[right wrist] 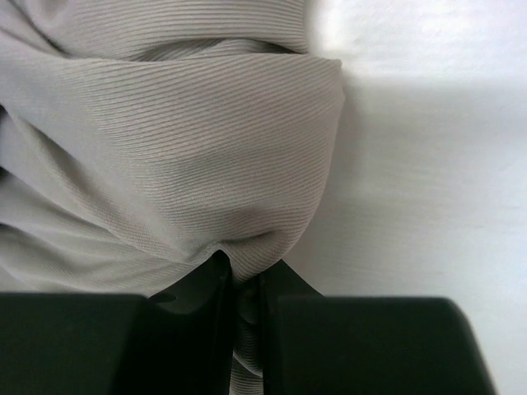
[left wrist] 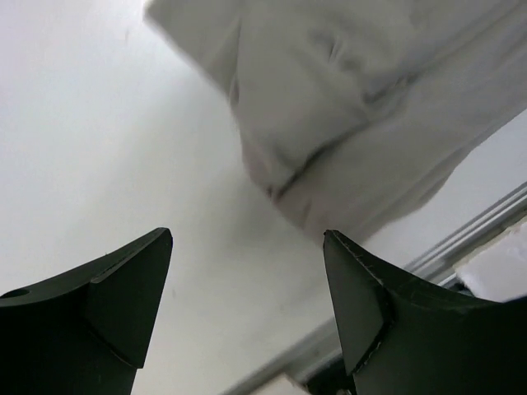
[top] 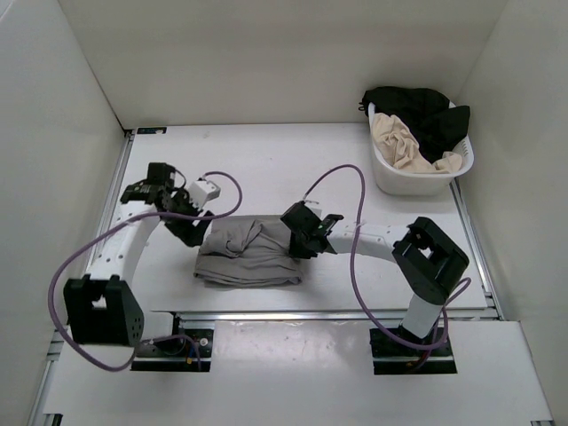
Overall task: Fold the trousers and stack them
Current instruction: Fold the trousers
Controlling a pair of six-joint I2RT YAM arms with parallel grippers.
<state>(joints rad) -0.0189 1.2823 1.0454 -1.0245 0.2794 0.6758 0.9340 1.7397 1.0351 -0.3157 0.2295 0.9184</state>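
The grey trousers [top: 247,253] lie bunched and partly folded on the white table, between the two arms. My right gripper [top: 297,232] is at their right edge and is shut on a pinch of the ribbed grey fabric [right wrist: 189,164]. My left gripper [top: 191,229] is open and empty, just off the left edge of the trousers. In the left wrist view the trousers [left wrist: 362,115] sit beyond the spread fingers [left wrist: 123,296], with bare table between them.
A white laundry basket [top: 395,182] stands at the back right with a beige garment [top: 404,142] and a black garment [top: 426,111] in it. A metal rail [top: 337,312] runs along the table's front edge. White walls enclose the table on three sides.
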